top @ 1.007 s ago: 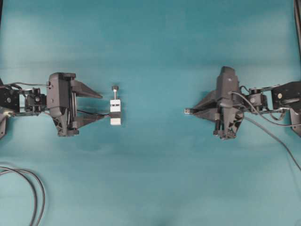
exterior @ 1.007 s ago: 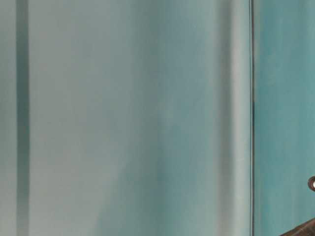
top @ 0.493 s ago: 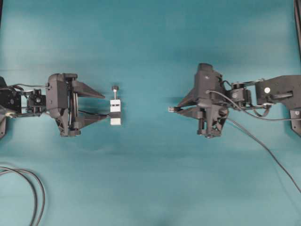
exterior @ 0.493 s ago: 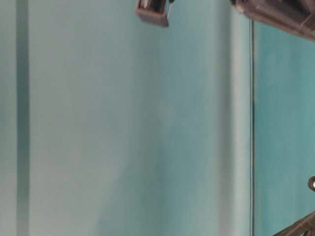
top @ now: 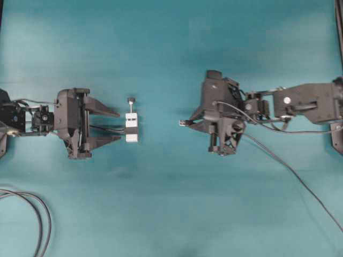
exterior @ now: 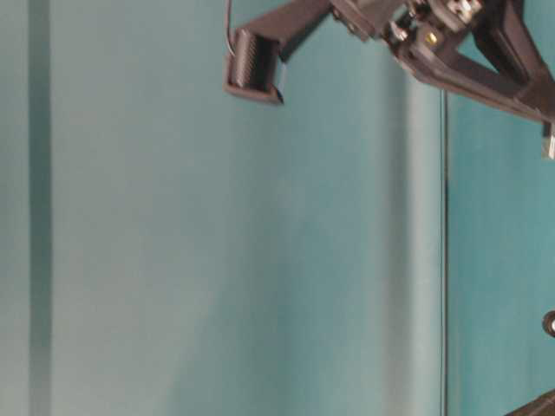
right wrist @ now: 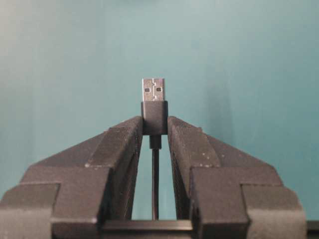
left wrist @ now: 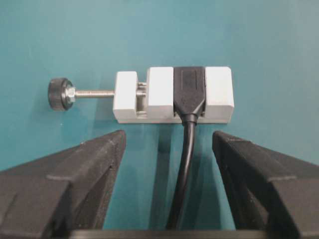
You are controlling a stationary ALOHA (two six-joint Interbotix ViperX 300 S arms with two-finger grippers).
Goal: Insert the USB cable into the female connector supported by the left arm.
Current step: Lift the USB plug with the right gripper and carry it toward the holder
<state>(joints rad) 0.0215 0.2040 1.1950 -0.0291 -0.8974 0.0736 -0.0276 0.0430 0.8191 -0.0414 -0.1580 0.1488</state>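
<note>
My right tool [right wrist: 155,124] is clamped on the USB cable [right wrist: 154,112], metal plug tip sticking out toward the female connector [top: 132,127], well apart from it. My left tool [top: 111,126] stands wide just beside the connector on the desk [top: 171,203], not touching it.

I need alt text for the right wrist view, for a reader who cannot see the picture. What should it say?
The right gripper holds the USB cable by its dark plug body, the silver metal tip pointing up and away from the camera. The thin cable runs back between the black fingers. Behind it is only plain teal surface.
</note>
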